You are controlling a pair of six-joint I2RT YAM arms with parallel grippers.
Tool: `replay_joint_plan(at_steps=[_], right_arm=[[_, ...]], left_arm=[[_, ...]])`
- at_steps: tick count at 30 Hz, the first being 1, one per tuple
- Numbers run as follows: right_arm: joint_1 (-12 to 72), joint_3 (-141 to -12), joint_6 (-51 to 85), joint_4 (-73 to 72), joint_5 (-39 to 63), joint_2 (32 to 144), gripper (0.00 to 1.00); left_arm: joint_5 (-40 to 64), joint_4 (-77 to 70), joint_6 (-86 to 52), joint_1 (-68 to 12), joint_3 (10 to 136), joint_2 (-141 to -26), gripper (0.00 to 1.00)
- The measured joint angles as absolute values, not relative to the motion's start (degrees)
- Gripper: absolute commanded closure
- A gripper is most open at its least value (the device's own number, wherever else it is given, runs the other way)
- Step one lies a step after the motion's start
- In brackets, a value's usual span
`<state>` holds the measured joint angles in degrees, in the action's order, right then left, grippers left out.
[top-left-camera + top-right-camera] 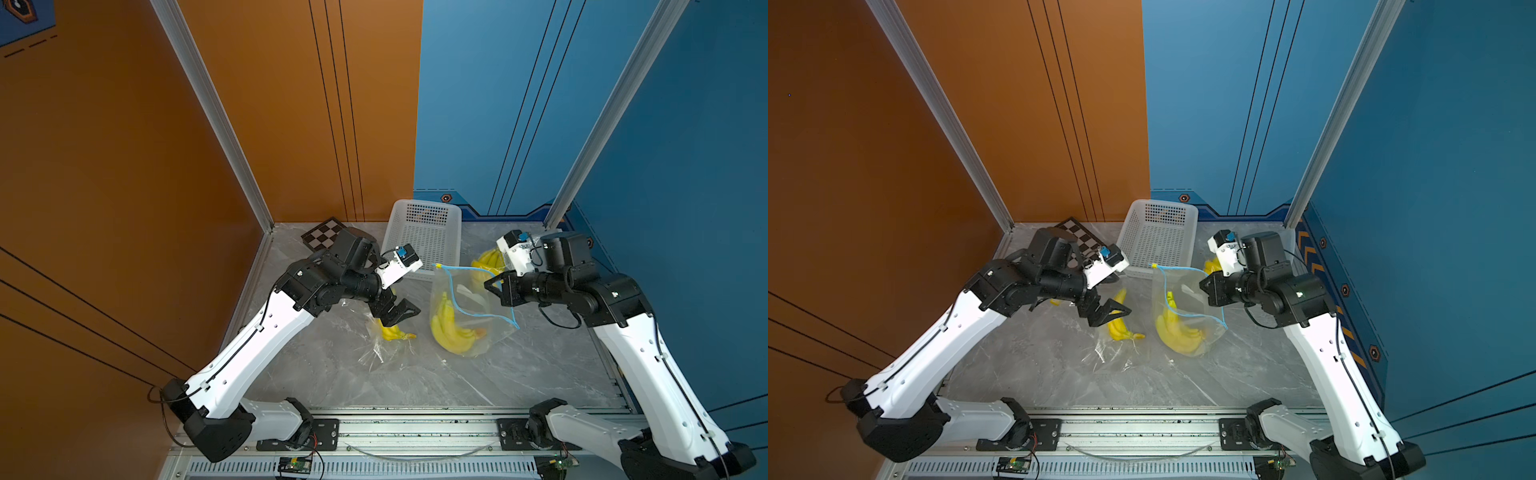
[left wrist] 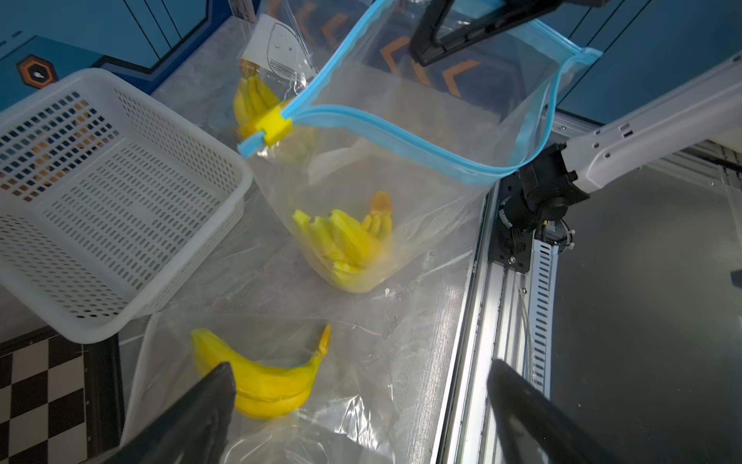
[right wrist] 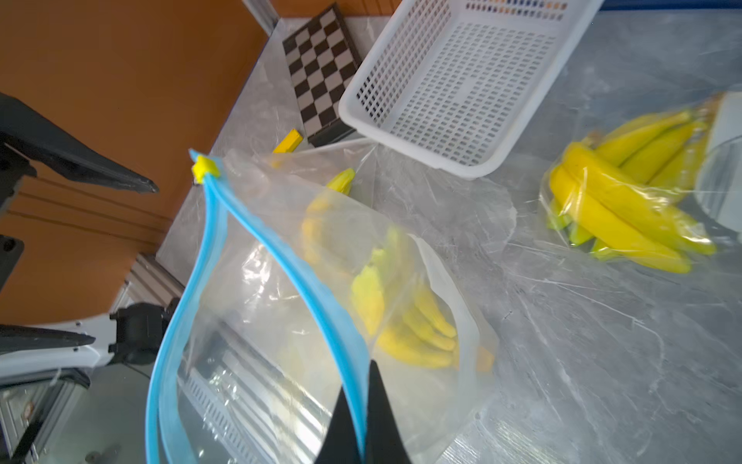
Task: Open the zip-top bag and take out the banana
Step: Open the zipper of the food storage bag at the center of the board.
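Over the table (image 1: 316,374), the right tool (image 3: 367,379) is pinching the blue zip edge of the zip-top bag (image 1: 469,299) — the banana (image 1: 451,332) is lying inside, at its bottom; the left tool (image 1: 404,313) is hanging wide open, empty

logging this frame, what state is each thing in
zip-top bag: unzipped, mouth open, one lip held up
yellow slider: at the track's end
banana bunch: inside the bag
right gripper: shut on the bag's lip
left gripper: open, empty
loose bananas: lying amid clear plastic, untouched
white basket: empty
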<state>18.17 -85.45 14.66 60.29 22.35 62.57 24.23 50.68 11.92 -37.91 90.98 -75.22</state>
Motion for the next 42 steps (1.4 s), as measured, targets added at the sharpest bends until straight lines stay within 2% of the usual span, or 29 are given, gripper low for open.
replay_joint_plan(at_steps=[3,6,10,16,22,32,33,35,37,39,40,42], right_arm=[[19.0,-86.6,23.7,58.3,17.4,59.8,1.00],[23.4,-84.4,30.3,54.9,11.5,57.5,1.00],[29.4,-73.8,36.6,48.0,5.8,54.5,1.00],[30.9,-60.2,43.7,39.9,3.3,54.4,1.00],[31.1,-59.0,46.0,35.5,2.7,53.1,1.00],[32.0,-57.9,46.9,34.3,2.7,50.9,1.00],[32.0,-57.8,46.8,34.3,2.7,50.7,1.00],[32.0,-57.8,46.8,34.4,2.7,50.1,1.00],[32.0,-57.8,46.8,34.7,2.8,49.4,1.00],[32.0,-57.7,46.8,35.2,2.8,48.5,1.00],[31.8,-57.7,46.8,35.5,2.8,48.0,1.00],[31.2,-57.7,46.8,36.2,2.9,47.1,1.00]], left_arm=[[22.4,46.7,3.1,-36.3,93.2,-75.2,0.02],[20.8,41.7,-7.7,-35.5,93.8,-75.2,0.02],[18.9,35.3,-20.1,-37.6,90.0,-75.3,0.02],[17.7,31.8,-34.2,-43.6,85.0,-79.9,0.02],[17.6,31.0,-42.2,-48.8,84.4,-87.0,0.02],[18.2,31.0,-46.1,-49.6,86.0,-91.3,0.00],[18.2,31.0,-46.0,-49.5,86.4,-92.4,0.05],[18.4,31.2,-45.9,-49.4,86.8,-94.4,0.25],[18.7,32.3,-45.2,-49.2,87.6,-96.5,0.64],[18.7,33.3,-44.8,-48.9,88.9,-98.2,0.76],[18.9,33.6,-44.5,-48.7,89.4,-98.7,0.85],[19.1,34.2,-44.2,-47.9,89.9,-98.9,0.92]])
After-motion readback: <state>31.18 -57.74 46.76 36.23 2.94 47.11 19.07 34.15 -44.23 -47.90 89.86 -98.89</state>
